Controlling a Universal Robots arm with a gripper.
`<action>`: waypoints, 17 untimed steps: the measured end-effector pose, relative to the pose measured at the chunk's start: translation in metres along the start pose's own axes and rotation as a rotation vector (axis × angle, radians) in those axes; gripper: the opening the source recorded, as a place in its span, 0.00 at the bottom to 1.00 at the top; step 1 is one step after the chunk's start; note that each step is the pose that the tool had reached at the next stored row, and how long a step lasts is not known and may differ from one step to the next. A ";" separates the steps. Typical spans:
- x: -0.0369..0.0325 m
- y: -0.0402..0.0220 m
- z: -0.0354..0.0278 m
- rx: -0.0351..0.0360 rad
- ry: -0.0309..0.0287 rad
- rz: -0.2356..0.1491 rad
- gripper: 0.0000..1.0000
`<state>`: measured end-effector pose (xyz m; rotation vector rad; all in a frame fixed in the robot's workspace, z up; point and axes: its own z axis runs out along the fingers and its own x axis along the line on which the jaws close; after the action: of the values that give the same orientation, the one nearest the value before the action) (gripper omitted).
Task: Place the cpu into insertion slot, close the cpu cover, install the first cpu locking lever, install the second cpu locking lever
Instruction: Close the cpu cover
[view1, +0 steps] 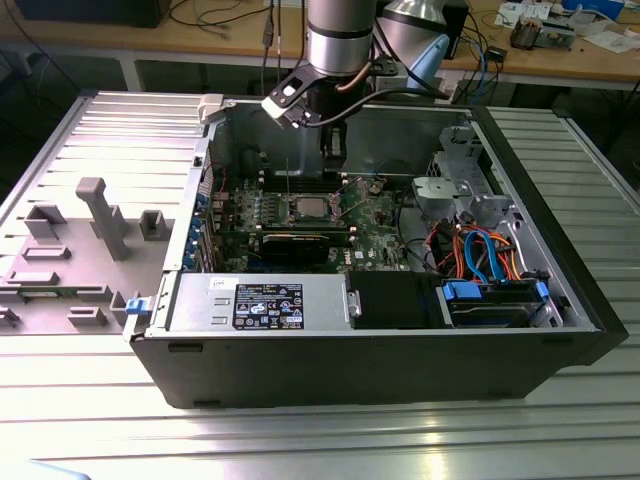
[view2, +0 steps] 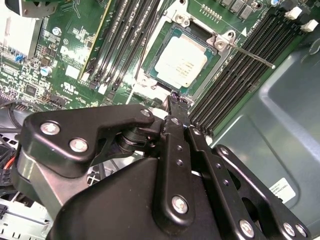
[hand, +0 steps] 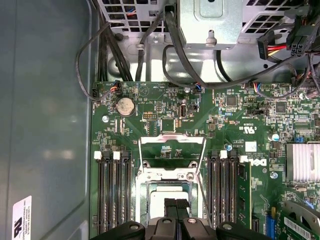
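The small, flat, square cpu (view2: 181, 61) with the dull silver-grey metal top is lying in the square insertion slot (view2: 220, 40), which has a silver metal frame around it. The cpu is lying flat on the green circuit board (hand: 240, 115) with its metal top facing up, inside the big open black computer case (view1: 400, 370). It is square, so no side is the long one. Its edges are running straight along the long black memory slots (view2: 125, 40) that are sitting on both sides of it. In the exterior view the cpu (view1: 308, 208) is sitting near the middle of the frame, a little toward the exterior view's left. The thin square silver cpu cover (hand: 172, 150) with the big window is standing open beside the slot, and the green board is showing through its window. A thin silver metal lever (view2: 250, 54) is sticking out from one corner of the slot. The black gripper (view2: 176, 100) is hanging close over the slot's edge, with its two fingers pressed together and nothing between them.
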<state>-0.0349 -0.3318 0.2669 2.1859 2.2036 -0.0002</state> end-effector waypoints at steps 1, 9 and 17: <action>0.0000 0.0003 0.0000 0.0000 0.0000 0.000 0.11; 0.0000 0.0022 0.0001 0.0000 0.0000 0.000 0.11; -0.0001 0.0080 0.0002 0.0002 0.0000 0.000 0.11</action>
<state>-0.0269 -0.3318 0.2670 2.1859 2.2038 -0.0005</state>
